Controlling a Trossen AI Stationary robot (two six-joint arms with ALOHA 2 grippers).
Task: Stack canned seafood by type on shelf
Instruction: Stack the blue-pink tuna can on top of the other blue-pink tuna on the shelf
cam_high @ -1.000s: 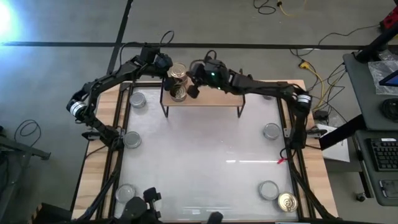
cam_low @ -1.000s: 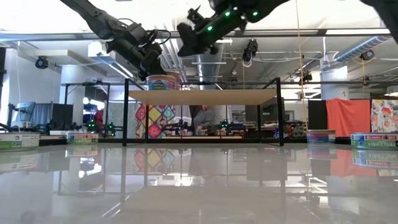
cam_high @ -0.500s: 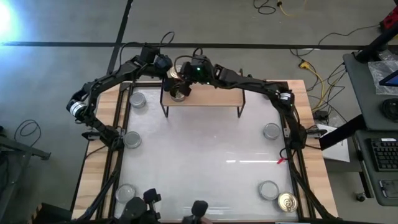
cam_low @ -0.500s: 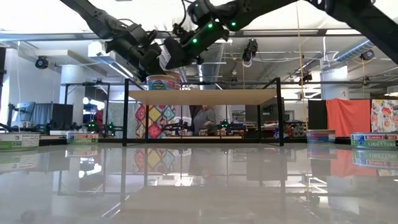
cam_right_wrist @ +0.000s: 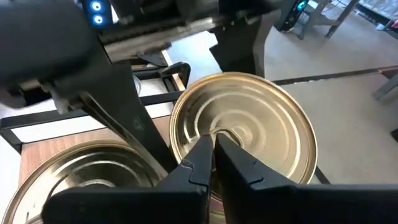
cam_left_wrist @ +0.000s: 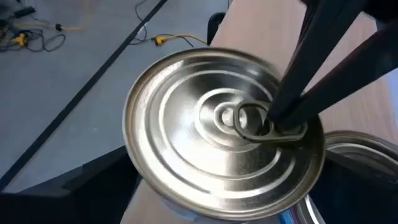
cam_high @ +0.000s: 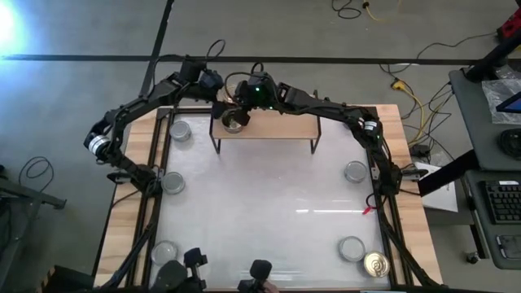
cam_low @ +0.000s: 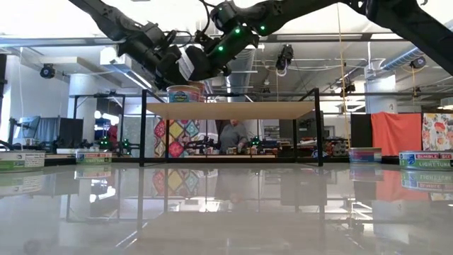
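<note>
Now the right pincer (cam_right_wrist: 213, 152), shut, has swung onto the gold tin (cam_right_wrist: 242, 134) at the shelf's (cam_high: 277, 126) 10 o'clock corner; left pincer (cam_high: 218, 96) stays wide open around it, so likely nudging it square.

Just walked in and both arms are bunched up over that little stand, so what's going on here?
Both arms are working at the left end of the wooden shelf, where two gold-lidded tins sit. The right gripper, shut, presses its fingertips on the lid of one gold-lidded tin. The left gripper, open, hovers right by that tin. A second gold tin sits beside it. Silver-lidded tins and one more gold tin wait on the white table.
</note>
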